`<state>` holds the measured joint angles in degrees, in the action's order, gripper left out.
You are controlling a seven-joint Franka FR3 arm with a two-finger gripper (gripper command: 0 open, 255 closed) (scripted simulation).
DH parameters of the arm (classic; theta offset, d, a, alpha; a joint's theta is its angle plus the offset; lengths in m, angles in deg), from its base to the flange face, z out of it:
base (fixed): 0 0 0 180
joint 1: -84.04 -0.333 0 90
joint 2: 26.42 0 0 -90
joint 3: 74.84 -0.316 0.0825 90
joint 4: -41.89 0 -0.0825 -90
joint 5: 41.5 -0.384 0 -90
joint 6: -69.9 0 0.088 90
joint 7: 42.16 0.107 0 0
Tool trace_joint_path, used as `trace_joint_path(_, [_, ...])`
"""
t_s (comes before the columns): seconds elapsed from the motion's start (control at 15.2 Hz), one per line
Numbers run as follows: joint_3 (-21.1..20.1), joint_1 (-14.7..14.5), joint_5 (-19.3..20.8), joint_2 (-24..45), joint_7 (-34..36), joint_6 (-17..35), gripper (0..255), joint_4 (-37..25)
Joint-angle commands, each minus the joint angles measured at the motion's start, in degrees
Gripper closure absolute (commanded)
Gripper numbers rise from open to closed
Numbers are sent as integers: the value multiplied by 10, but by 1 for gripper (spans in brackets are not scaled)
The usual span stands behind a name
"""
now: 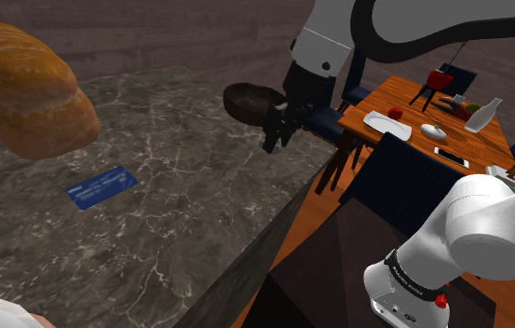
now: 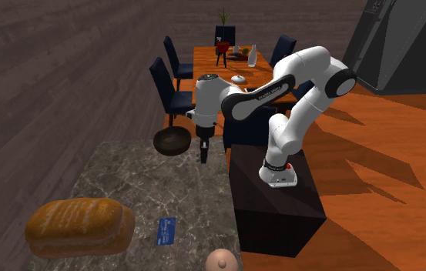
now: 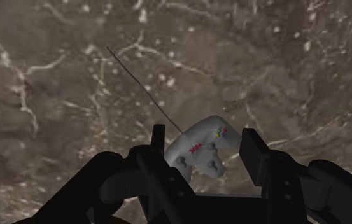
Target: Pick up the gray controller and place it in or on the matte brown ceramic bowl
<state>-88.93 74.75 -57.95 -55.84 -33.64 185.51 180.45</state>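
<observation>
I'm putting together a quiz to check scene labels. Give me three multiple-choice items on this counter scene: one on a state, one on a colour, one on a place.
1. The brown bowl stands:
A) upside down
B) upright, opening upward
C) on its side

2. The flat card on the marble counter is:
A) red
B) blue
C) green

3. The grey controller is:
A) in the bowl
B) on the card
C) at the gripper, over the counter

Answers:
1. B, since the shoulder view looks down into its open rim.
2. B, since the card shows blue in both exterior views.
3. C, since the wrist view shows it against marble right by the gripper.
</observation>
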Motion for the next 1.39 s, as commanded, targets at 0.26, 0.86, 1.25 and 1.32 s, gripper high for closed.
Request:
trace_joint_path(0.26, [5, 2, 6, -5, 7, -46, 255, -41])
trace_joint_path(0.86, [12, 5, 15, -5, 18, -114, 255, -110])
trace_joint_path(1.25, [16, 7, 20, 0, 25, -158, 255, -159])
trace_joint_path(1.32, [21, 12, 24, 18, 17, -157, 255, -174])
